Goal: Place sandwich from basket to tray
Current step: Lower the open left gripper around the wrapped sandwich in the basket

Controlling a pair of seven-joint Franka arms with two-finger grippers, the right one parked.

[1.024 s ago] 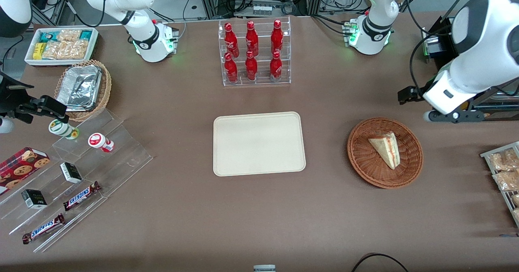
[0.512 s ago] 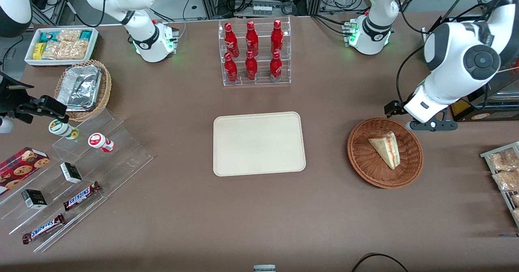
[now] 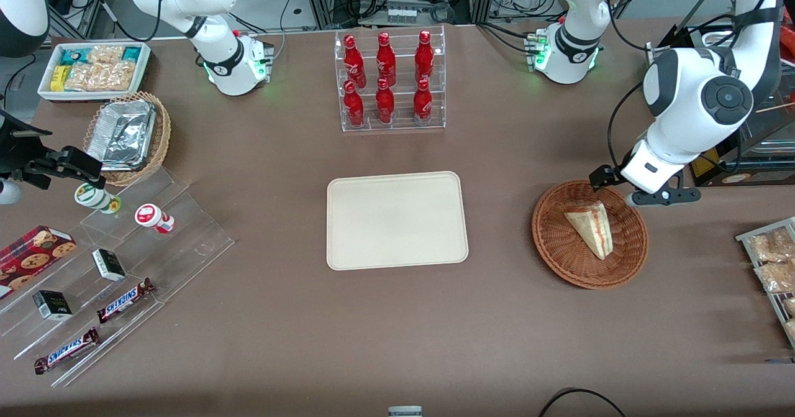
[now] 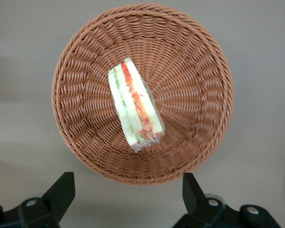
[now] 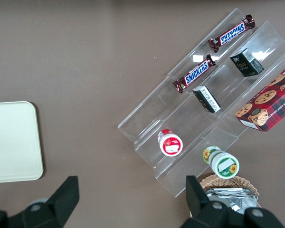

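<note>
One sandwich is lying in the round reddish-brown wicker basket, its red and green filling edge showing in the left wrist view. The gripper is hovering above the basket's rim that is farther from the front camera, its jaws spread wide and holding nothing. The cream tray is sitting bare on the brown worktop, well apart from the basket, toward the parked arm's end.
</note>
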